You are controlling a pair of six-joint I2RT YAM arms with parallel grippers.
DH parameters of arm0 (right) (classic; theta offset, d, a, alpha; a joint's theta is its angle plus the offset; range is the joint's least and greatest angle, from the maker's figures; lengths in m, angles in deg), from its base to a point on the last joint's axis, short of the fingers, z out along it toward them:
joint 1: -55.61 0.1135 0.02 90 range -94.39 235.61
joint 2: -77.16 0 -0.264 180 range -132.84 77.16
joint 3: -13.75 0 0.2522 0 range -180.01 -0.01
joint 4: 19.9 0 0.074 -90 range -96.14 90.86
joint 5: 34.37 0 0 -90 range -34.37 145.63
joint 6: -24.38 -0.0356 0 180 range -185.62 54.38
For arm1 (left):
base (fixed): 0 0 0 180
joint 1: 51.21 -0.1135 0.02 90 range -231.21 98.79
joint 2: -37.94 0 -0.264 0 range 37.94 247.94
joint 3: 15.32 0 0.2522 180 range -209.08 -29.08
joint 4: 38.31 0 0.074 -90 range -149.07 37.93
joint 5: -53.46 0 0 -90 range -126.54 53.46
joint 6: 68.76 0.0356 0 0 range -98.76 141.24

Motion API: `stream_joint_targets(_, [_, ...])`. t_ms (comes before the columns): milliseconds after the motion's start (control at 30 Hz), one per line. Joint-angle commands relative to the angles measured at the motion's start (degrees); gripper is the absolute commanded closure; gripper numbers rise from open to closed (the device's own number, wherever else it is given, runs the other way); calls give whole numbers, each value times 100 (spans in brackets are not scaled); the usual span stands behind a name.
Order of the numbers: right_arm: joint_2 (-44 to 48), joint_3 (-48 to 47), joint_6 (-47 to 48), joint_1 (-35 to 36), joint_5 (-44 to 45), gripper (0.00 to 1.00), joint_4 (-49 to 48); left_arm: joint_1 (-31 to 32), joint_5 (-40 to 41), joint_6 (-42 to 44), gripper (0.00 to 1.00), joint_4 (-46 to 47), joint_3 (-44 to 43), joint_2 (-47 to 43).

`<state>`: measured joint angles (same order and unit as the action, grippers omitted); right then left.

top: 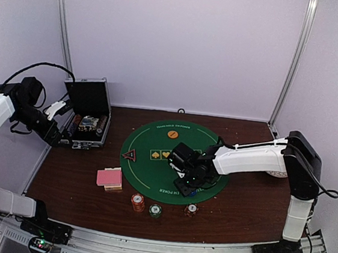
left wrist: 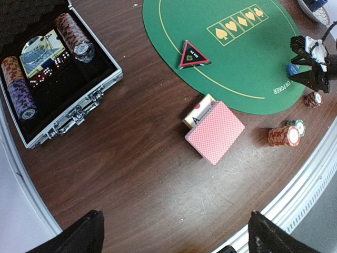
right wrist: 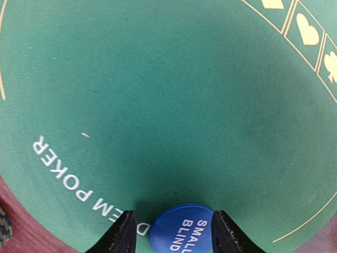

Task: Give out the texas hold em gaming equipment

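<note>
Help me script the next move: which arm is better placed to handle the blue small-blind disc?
Right: the right claw straddles the blue disc at the green mat's near edge, while the left claw hangs open, off by the case.

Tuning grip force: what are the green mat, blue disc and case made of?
Green mat: matte felt-like cloth, fuzzy texture. Blue disc: likely smooth plastic, printed white lettering. Case: apparently metal, shiny silver edges and latches; black interior.

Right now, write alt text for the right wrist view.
A round blue plastic disc printed SMALL BLIND sits between the right claw's two black fingers, over a green felt poker mat. Yellow suit symbols line its top right; white lettering reads EM POKER.
</note>
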<state>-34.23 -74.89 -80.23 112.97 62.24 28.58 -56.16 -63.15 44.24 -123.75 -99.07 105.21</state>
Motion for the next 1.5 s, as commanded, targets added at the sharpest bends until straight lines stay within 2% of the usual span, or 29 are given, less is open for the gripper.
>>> stream_joint_targets(0, [-36,-15,81,30,425,48,156,-32,-99,11,3,-30,-153,-55])
stream_joint_targets(333, [206,540,-100,8,571,52,112,-32,-66,12,2,-23,-176,-42])
stream_joint_targets(500, [334,774,-220,-81,561,62,86,-37,-56,11,2,-28,-186,-64])
stream_joint_targets(1067, [910,1557,-419,-589,350,65,107,-33,-68,9,2,-22,-270,-29])
stream_joint_targets(1200, [1063,1441,-422,-612,214,65,185,-32,-54,20,2,-23,-282,-29])
stream_joint_targets(1467, [1168,751,-374,-791,-95,50,258,-32,-87,20,2,-24,-313,-24])
